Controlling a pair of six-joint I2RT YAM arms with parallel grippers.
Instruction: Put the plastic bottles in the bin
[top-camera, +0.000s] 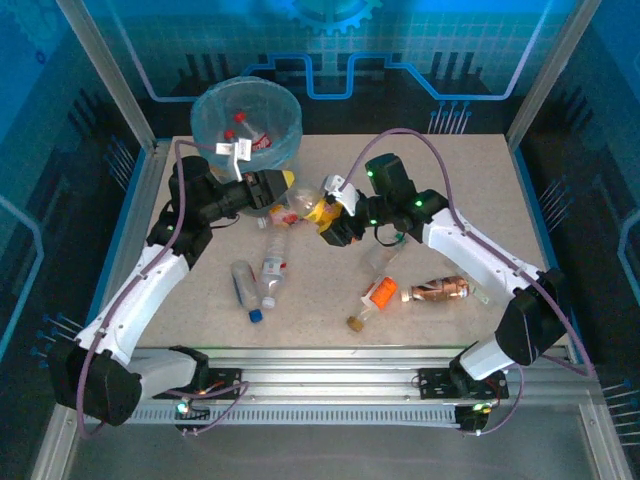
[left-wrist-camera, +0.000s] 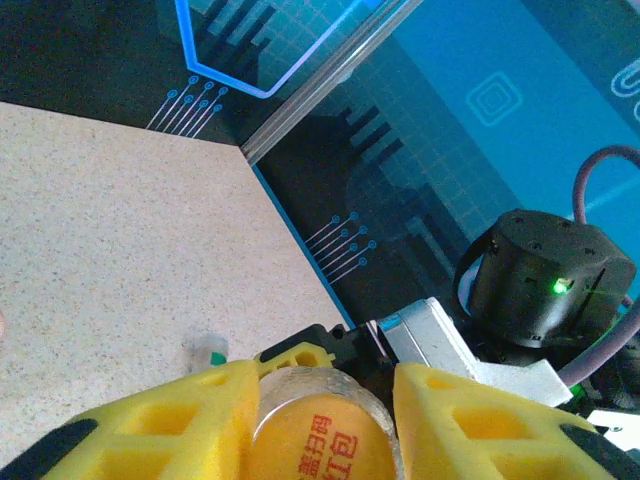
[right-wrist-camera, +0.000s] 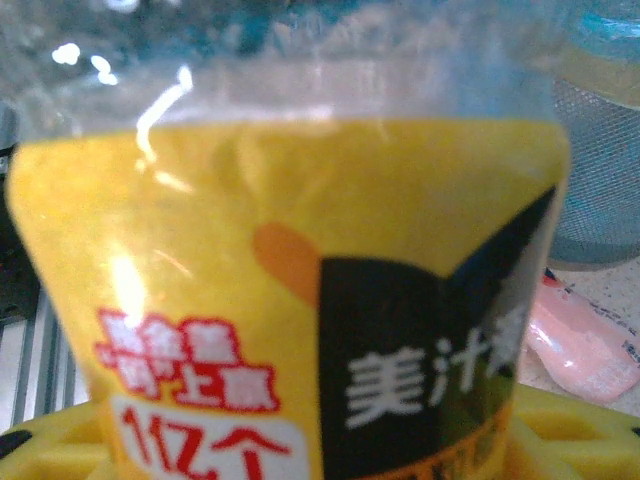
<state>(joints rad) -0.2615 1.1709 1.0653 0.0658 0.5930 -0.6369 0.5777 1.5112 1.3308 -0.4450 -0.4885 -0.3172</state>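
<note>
Handover: the yellow-labelled bottle (top-camera: 312, 208) spans both grippers, just in front of the bin (top-camera: 203, 128).
The right gripper (top-camera: 332, 216) pinches its body; the left gripper (top-camera: 283, 190) has its fingers (left-wrist-camera: 200, 420) flanking the cap end, grip unclear. The bottle's long axis runs between them, and the left gripper is nearer the bin.

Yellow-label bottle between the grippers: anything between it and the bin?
Yes: the left gripper. Its fingers flank the yellow-label bottle on the side facing the bin, and its wrist is right beside the bin. No loose bottle lies on that line.
</note>
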